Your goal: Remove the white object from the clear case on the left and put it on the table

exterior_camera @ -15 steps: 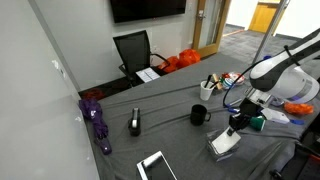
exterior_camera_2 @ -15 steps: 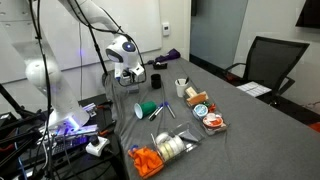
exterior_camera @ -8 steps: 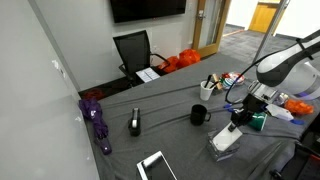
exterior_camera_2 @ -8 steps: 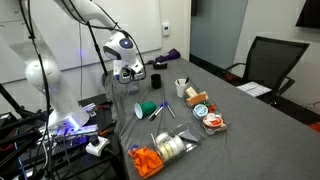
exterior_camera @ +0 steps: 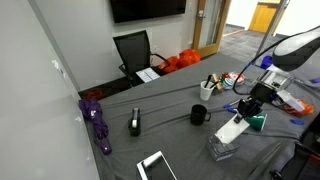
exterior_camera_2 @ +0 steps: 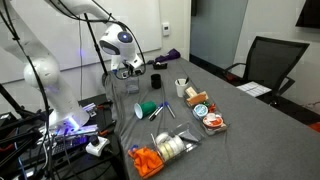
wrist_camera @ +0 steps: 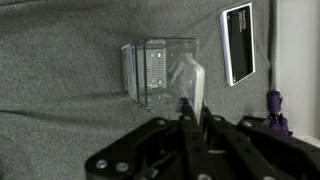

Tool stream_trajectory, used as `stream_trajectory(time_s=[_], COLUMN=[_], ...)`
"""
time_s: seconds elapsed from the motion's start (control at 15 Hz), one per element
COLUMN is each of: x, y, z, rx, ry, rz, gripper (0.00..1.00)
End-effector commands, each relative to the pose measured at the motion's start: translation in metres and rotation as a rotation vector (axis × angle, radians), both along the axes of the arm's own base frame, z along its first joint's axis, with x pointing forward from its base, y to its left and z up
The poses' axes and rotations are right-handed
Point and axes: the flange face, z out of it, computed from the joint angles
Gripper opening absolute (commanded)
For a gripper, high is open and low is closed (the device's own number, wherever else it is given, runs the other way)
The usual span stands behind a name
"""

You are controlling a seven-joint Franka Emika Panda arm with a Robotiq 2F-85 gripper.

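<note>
white object (exterior_camera: pixel 230 130) tilted, pinched at its upper end by the gripper (exterior_camera: pixel 246 114), jaws clamped on it. it hangs just over the clear case (wrist_camera: pixel 158 70), which sits on the table (wrist_camera: pixel 60 80). black mug (exterior_camera: pixel 199 115) nearby.

Gripper (wrist_camera: pixel 190 108) entering from bottom edge, dark fingers meeting at centre, pinching white object (wrist_camera: pixel 193 78) by its lower end. White object extending up-frame from fingertips, overlapping right part of clear case (wrist_camera: pixel 150 68). Clear case sitting on grey cloth of table (wrist_camera: pixel 60 90). White-framed dark slab (wrist_camera: pixel 238 44) lying at upper right, apart from case. Purple item (wrist_camera: pixel 274 104) showing near right edge, partly hidden by gripper body.
</note>
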Motion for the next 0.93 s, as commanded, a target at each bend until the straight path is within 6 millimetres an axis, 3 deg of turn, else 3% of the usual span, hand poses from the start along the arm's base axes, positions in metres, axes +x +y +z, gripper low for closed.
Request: stream_trajectory(time_s=[0.0,0.33,0.87], x=[-0.005,-0.001,0.016], y=[-0.026,-0.056,-0.076], z=[0.035,0.075,0.100], rx=[0.080,0.113,0.002], ry=[0.003,-0.108,-0.206], rz=[-0.049,-0.165,-0.427], gripper=[0.02,0.02,0.02])
